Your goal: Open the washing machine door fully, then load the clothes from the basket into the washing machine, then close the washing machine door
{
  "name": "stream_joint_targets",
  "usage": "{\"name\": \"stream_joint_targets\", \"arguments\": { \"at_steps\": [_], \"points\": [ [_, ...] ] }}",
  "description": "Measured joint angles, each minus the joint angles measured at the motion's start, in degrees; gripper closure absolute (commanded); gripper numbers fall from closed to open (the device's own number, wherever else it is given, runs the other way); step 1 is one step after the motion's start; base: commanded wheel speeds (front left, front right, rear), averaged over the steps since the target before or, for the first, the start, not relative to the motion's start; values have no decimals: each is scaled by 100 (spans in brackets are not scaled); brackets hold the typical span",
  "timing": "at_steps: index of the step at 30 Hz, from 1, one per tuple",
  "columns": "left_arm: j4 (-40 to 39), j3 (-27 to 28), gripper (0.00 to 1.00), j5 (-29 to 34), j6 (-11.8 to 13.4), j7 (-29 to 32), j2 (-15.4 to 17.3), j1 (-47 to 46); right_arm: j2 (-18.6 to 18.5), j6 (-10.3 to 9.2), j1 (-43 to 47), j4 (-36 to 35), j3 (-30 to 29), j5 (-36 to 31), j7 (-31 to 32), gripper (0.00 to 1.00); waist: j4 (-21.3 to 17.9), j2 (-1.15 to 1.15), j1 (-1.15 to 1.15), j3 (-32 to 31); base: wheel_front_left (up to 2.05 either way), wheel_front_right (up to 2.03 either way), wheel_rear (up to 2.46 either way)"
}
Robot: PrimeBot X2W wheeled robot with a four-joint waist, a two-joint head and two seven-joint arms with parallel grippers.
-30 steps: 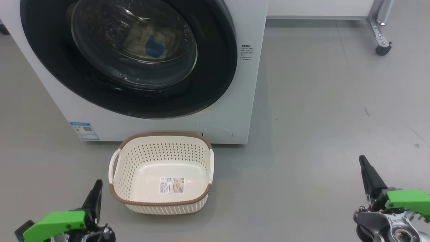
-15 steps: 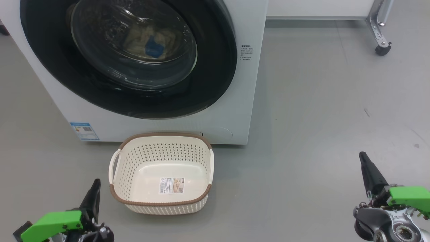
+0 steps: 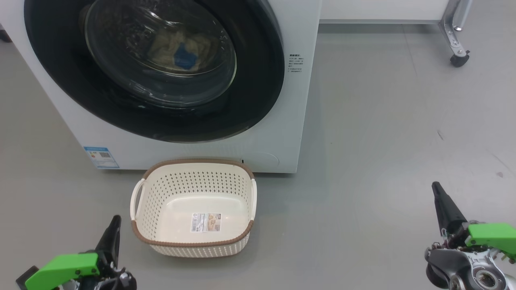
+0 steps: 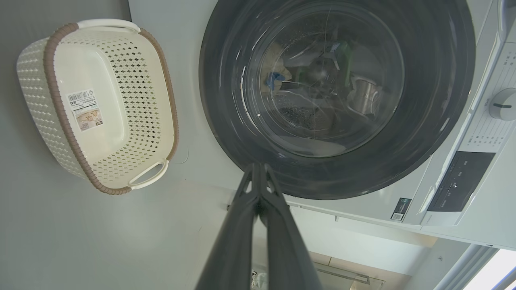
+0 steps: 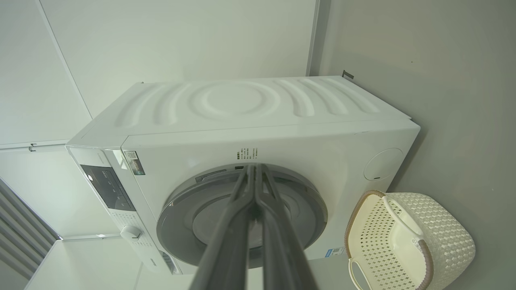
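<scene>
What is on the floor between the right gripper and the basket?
Nothing. In the head view, the stretch between the right gripper and the basket is bare grey floor.

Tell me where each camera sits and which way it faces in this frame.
Head view: high, looking down at the washer, its shut door and the basket; left gripper and right gripper at the bottom corners.
Left wrist view: rolled sideways, facing the door head-on; its shut fingers rise from below.
Right wrist view: rolled sideways, facing the washer's front and ribbed side; its shut fingers cross the door.
All three share washer, door and basket.
</scene>
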Motion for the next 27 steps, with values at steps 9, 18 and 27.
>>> {"name": "stream_joint_targets", "arguments": {
  "at_steps": [9, 18, 27],
  "points": [
    [-1, 0, 100, 0, 0, 0, 0, 47, 1, 0, 0, 0, -13, 0, 1, 100, 0, 0, 0, 0, 0, 0, 0],
    [-1, 0, 100, 0, 0, 0, 0, 47, 1, 0, 0, 0, -33, -1, 1, 100, 0, 0, 0, 0, 0, 0, 0],
    [-1, 0, 100, 0, 0, 0, 0, 47, 2, 0, 0, 1, -48, -1, 27, 100, 0, 0, 0, 0, 0, 0, 0]
  ]
}}
